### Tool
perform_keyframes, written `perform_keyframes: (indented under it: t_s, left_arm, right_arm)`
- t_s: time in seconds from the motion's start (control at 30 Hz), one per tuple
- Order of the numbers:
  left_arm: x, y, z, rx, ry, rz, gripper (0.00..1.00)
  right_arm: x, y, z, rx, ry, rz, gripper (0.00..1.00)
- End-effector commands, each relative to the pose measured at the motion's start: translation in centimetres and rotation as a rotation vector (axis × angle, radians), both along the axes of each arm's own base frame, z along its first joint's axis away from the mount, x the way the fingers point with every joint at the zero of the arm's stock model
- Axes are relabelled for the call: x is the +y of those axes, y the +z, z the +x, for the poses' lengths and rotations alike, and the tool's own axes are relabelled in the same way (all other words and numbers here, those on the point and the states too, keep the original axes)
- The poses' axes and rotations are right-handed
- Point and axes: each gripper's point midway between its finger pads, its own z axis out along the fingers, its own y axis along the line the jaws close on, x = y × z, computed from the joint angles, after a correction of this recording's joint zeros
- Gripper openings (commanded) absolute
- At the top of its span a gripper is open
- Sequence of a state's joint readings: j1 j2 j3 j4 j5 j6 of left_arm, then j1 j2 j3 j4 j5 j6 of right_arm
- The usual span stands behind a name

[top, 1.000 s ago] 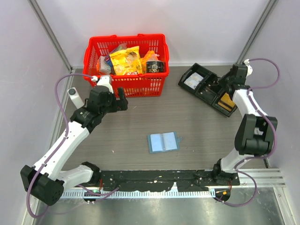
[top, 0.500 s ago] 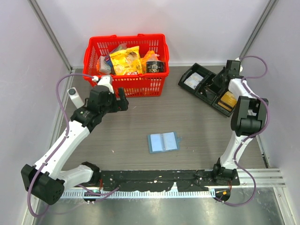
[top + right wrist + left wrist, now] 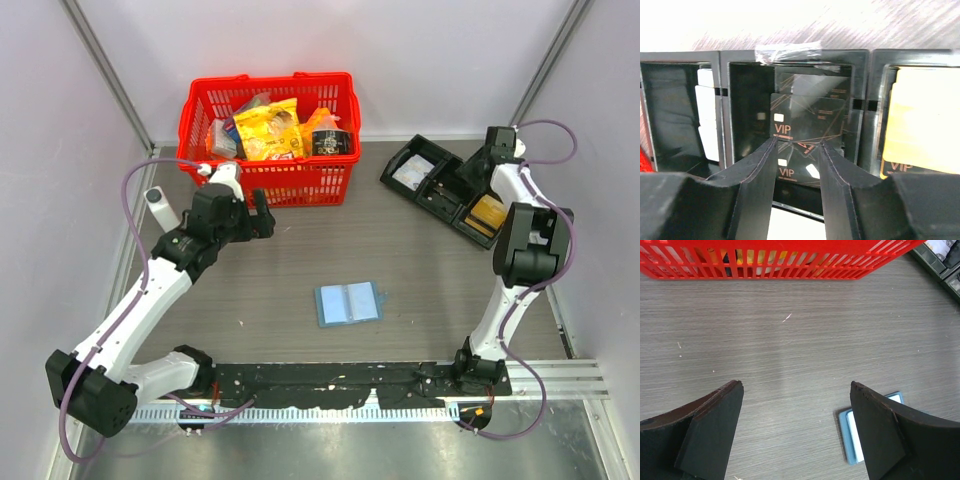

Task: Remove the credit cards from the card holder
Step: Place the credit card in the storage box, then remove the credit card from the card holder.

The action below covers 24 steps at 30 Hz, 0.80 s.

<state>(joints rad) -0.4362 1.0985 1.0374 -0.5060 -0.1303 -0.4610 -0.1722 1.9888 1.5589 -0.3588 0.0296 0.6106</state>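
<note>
The card holder (image 3: 349,303) is a small blue wallet lying open and flat on the table, pale blue-grey inside; its corner shows in the left wrist view (image 3: 849,434). I see no card in it. My left gripper (image 3: 265,218) (image 3: 796,385) is open and empty, above the table in front of the basket. My right gripper (image 3: 466,184) (image 3: 797,141) hovers over the black compartment tray (image 3: 432,170), jaws a little apart and empty. A tan-gold credit card (image 3: 922,120) (image 3: 487,212) lies in the tray's right compartment, and black VIP cards (image 3: 807,117) lie in the middle one.
A red basket (image 3: 270,185) full of snack packets stands at the back left, its wall close ahead of my left gripper (image 3: 765,270). White cards (image 3: 707,117) sit in the tray's left compartment. Walls enclose the table on three sides.
My right arm reached forward and down, its elbow swinging towards the tray, and the gripper now stands over the tray's middle compartment. The left arm and the wallet have not moved.
</note>
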Motion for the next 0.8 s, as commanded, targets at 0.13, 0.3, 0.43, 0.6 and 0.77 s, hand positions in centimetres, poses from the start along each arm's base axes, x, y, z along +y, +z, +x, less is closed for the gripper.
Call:
perform_keyframes:
  t_s: [0.13,0.3,0.43,0.6,0.77]
  left_arm:
    - [-1.8,1.9,-0.4,-0.051,-0.065,-0.115,0.84]
    - [-4.3,2.1,-1.9,-0.016,-0.123,-0.216,0.8]
    - [-6.1,0.8,-3.8,0.031,-0.147,-0.252,0.79]
    - [-8.3,-1.9,-6.6,0.095,-0.163,-0.269,0.79]
    - [-11.7,-4.8,-9.6,0.192,-0.206,-0.312,0.77]
  right_arm:
    - [-0.2,9.3,-2.9,-0.151,-0.021,-0.085,0.47]
    - [5.4,13.2,-6.8,-0.239,0.121,-0.125,0.5]
    - [10.8,12.8,-11.4,-0.214,0.259,-0.168,0.52]
    - [17.0,10.4,-17.0,-0.192,0.415,-0.124,0.54]
    - [20.5,8.4,-21.5,-0.186,0.487,-0.056,0.54]
